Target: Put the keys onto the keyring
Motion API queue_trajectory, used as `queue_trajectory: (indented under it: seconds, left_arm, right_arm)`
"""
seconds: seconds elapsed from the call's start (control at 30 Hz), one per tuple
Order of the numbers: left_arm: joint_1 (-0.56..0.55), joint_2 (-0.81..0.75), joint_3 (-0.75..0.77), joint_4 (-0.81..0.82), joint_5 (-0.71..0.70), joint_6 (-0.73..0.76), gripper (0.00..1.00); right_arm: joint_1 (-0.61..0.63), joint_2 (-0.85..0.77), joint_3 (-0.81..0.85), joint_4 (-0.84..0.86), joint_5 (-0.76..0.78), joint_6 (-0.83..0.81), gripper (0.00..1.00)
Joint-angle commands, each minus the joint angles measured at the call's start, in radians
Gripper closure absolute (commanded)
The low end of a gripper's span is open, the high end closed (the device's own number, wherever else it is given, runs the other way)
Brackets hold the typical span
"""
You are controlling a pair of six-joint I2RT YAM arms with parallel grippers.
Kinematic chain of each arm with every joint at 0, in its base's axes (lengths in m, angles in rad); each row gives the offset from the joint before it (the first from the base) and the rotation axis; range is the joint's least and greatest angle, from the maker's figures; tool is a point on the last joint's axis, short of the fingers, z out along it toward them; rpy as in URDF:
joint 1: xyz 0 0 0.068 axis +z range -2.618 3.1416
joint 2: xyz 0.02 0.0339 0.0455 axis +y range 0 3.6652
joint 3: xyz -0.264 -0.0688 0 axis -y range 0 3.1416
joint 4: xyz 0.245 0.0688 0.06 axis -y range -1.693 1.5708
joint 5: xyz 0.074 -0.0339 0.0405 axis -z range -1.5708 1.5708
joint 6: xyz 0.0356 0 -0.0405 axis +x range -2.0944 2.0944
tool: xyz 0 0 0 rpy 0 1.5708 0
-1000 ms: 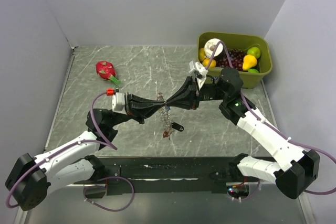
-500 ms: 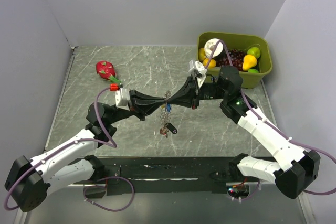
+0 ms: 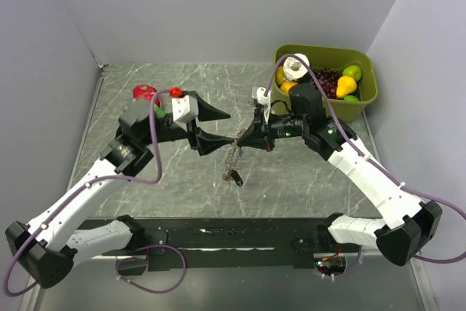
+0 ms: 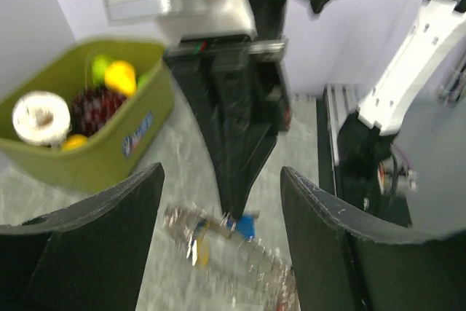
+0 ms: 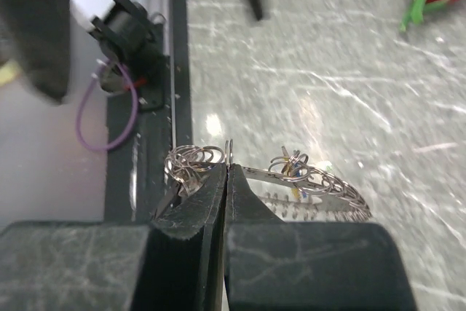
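My right gripper is shut on a silver keyring above the middle of the table; the ring's edge sticks up between its closed pads. A chain of small rings hangs from it down to a black fob. A key with a blue tag dangles just below the right fingertips, next to a yellowish piece. My left gripper faces the right one, open, its fingers either side of the bundle without touching it.
A green bin holding fruit and a roll of tape stands at the back right, behind my right arm. A red dragon fruit lies at the back left. Grey walls close in the table on three sides.
My left gripper has opened and let go of the ring, but it has stayed about where it was. The right gripper keeps its hold, and the chain hangs from it alone.
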Motion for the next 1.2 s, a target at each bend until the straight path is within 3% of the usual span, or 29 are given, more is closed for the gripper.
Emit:
queue_trajectory:
  seconds: [0.0,0.3,0.63,0.93,1.03,1.17]
  left_arm:
    - [0.024,0.063,0.147,-0.374,0.097,0.17,0.28]
    - [0.026,0.239,0.29,-0.595,0.204,0.262,0.33]
    - [0.018,0.295,0.3,-0.638,0.223,0.297,0.53]
    - [0.001,0.33,0.308,-0.652,0.221,0.29,0.6]
    - [-0.003,0.342,0.317,-0.661,0.214,0.293,0.7]
    - [-0.003,0.356,0.331,-0.68,0.201,0.288,0.99]
  right_arm:
    - [0.002,-0.01,0.08,-0.101,0.038,-0.105,1.0]
    - [0.004,0.035,0.088,-0.162,-0.051,-0.151,1.0]
    - [0.005,0.015,0.029,-0.098,-0.051,-0.099,1.0]
    - [0.005,0.015,0.029,-0.084,-0.05,-0.088,1.0]
    - [0.005,0.007,0.026,-0.079,-0.047,-0.087,1.0]
    - [0.002,0.001,0.026,-0.087,-0.042,-0.091,1.0]
